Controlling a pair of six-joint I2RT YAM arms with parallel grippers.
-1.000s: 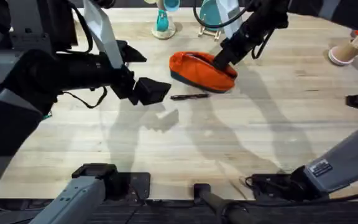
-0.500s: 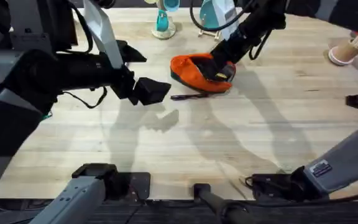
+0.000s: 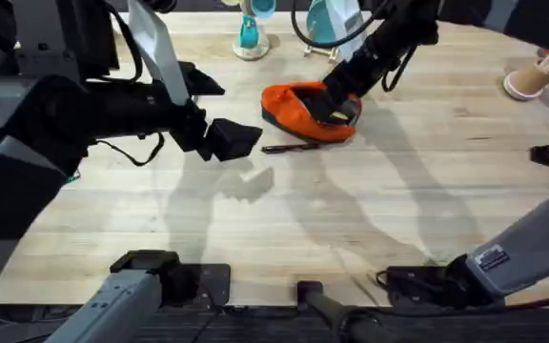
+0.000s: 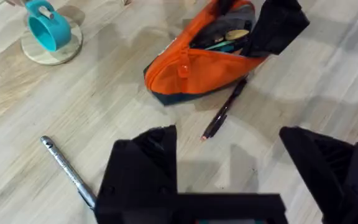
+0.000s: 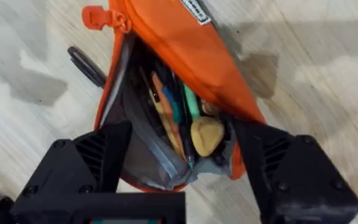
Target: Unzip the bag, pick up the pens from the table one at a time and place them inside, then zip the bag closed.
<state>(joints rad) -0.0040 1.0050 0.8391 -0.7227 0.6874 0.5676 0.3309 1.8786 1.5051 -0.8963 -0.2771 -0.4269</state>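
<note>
Right now I see the small oblong orange fabric pouch with the dark navy lower strip lying on the far middle of the pale planked wooden worktop, its top zipper open. My right gripper sits at the pouch's right end. From the right wrist camera, the right gripper has its jaws spread wide apart, one on each side of the open mouth of the pouch, clamped on nothing. Inside the dark lining I can make out slim coloured sticks and a rounded tan piece; I cannot tell what each one is.

A slim black pen with a reddish tip lies on the worktop just beside the pouch, on its near side. In the left wrist camera that black pen lies slanted, with one end close to the navy strip of the pouch. A slim silvery-grey metal pen lies well apart from the pouch, close to my left gripper.

My left gripper hovers above the worktop, left of the pouch. Through its wrist camera the left gripper shows its jaws wide apart and holding nothing.

A teal cup on a round wooden coaster stands farther off.
</note>
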